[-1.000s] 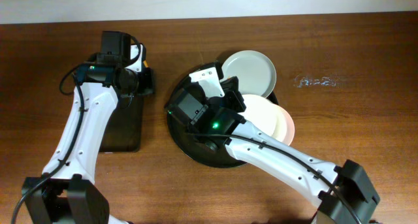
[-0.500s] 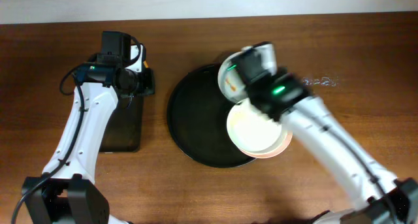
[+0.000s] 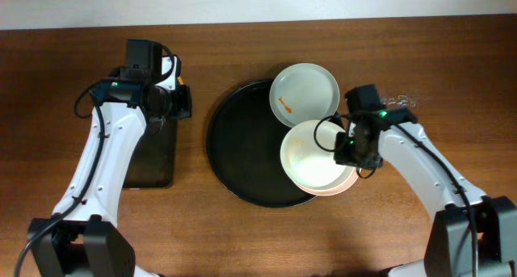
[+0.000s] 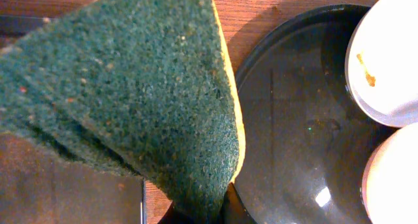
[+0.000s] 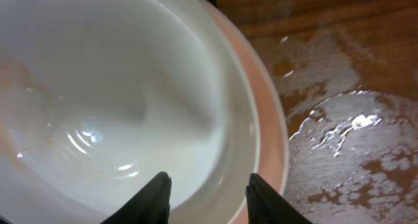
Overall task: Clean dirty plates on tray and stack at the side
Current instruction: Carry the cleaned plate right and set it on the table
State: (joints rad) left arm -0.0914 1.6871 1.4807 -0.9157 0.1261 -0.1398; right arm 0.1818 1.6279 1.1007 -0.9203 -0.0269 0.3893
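Observation:
The round black tray [image 3: 234,148] lies mid-table. A white plate [image 3: 304,91] with an orange smear rests over its far right rim. A second white plate [image 3: 311,154] sits on a pinkish one [image 3: 353,174] at the tray's right edge, partly off it. My right gripper [image 3: 349,150] is open and empty just above that pair's right rim; its wrist view shows the fingers [image 5: 208,191] over the white plate [image 5: 111,100] and the pinkish rim [image 5: 271,139]. My left gripper [image 3: 166,101] is shut on a green-and-yellow sponge [image 4: 130,87], left of the tray [image 4: 294,119].
A rectangular black tray [image 3: 153,160] lies under my left arm. A wet patch [image 5: 353,139] shines on the wood right of the stacked plates; it also shows in the overhead view [image 3: 392,99]. Bare wood-grain tabletop [image 3: 452,75] extends to the right.
My right arm swung from over the tray's left part to the right, uncovering the tray and plates; it now hovers over the stacked pair's right rim. The left arm has not moved.

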